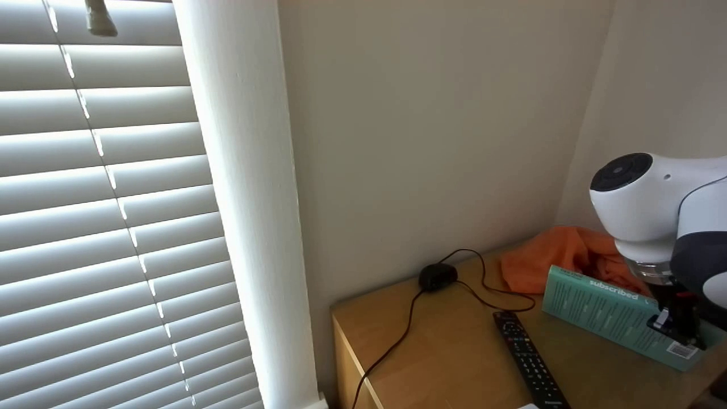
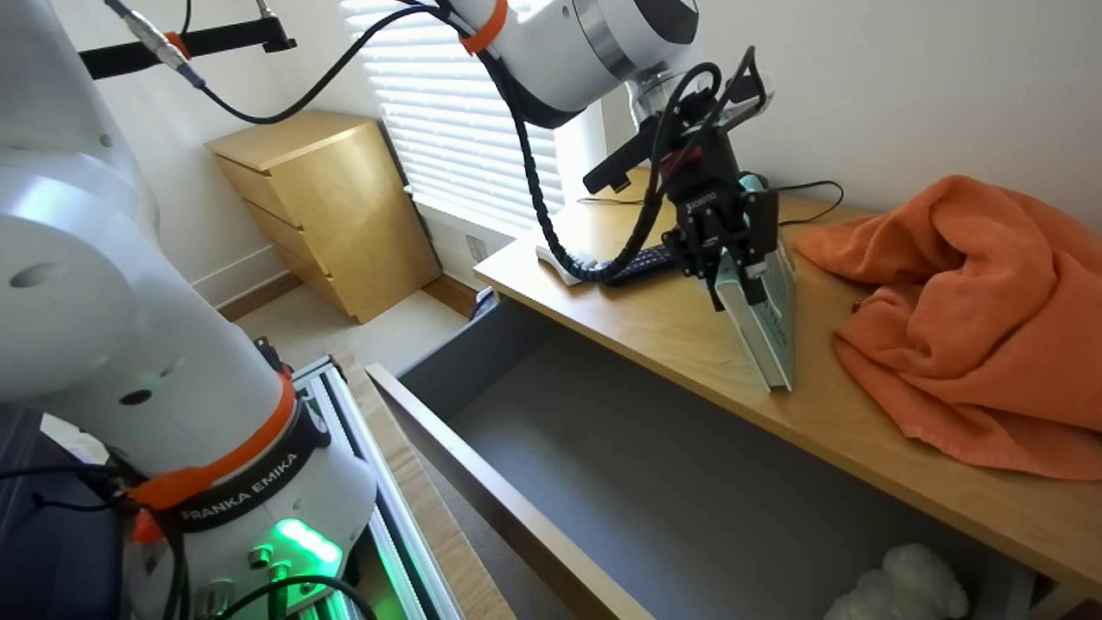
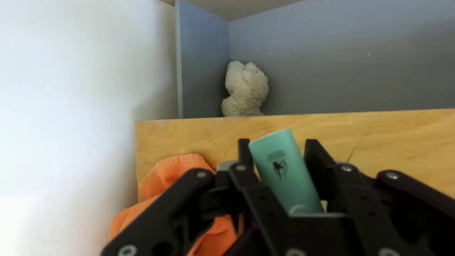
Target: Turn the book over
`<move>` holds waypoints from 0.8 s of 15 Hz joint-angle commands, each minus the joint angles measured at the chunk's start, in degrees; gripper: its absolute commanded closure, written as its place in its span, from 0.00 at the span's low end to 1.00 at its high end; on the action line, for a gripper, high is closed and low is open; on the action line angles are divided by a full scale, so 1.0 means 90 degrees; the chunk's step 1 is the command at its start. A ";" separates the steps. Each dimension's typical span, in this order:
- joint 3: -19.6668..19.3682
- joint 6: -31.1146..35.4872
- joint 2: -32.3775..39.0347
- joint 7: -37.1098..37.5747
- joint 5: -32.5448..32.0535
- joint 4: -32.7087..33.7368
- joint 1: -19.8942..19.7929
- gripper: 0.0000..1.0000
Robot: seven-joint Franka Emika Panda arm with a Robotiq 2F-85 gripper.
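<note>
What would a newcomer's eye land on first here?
Probably the crumpled bright-orange cloth heaped on the pale wooden dresser top. Next might come the thick teal book beside it, spine-up and straddled by the black two-finger gripper. Below, a fluffy white object sits in the open grey drawer.

The arm [image 2: 77,284] is glossy white and rounded, with a black disc-shaped cap [image 1: 621,170] on one segment; orange bands [image 2: 172,488] wrap it, a black collar [image 2: 241,488] reads FRANKA EMIKA in white letters, and a light [image 2: 308,541] glows green beneath; a ribbed black cable [image 2: 594,274] hangs in a loop. The claw [image 2: 736,291] is black, with pale lettering and round metallic screws [image 3: 346,168] on its jointed links [image 3: 263,206].
</note>
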 commanded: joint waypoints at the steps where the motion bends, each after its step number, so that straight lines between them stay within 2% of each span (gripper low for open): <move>1: 0.0177 -0.0282 0.0047 0.0446 -0.0353 -0.0014 0.0120 0.83; 6: 0.0261 -0.0032 0.0340 0.0257 -0.0093 0.0068 0.0009 0.83; 7: 0.0258 0.0004 0.0376 0.0232 -0.0016 0.0088 -0.0012 0.63; 8: 0.0248 0.0066 0.0423 0.0207 0.0050 0.0111 -0.0040 0.39; 9: 0.0242 0.0100 0.0452 0.0213 0.0094 0.0131 -0.0056 0.48; 10: 0.0240 0.0198 0.0468 0.0190 0.0148 0.0133 -0.0082 0.87; 11: 0.0230 0.0310 0.0485 0.0181 0.0207 0.0133 -0.0111 0.84; 12: 0.0220 0.0385 0.0506 0.0179 0.0254 0.0136 -0.0126 0.84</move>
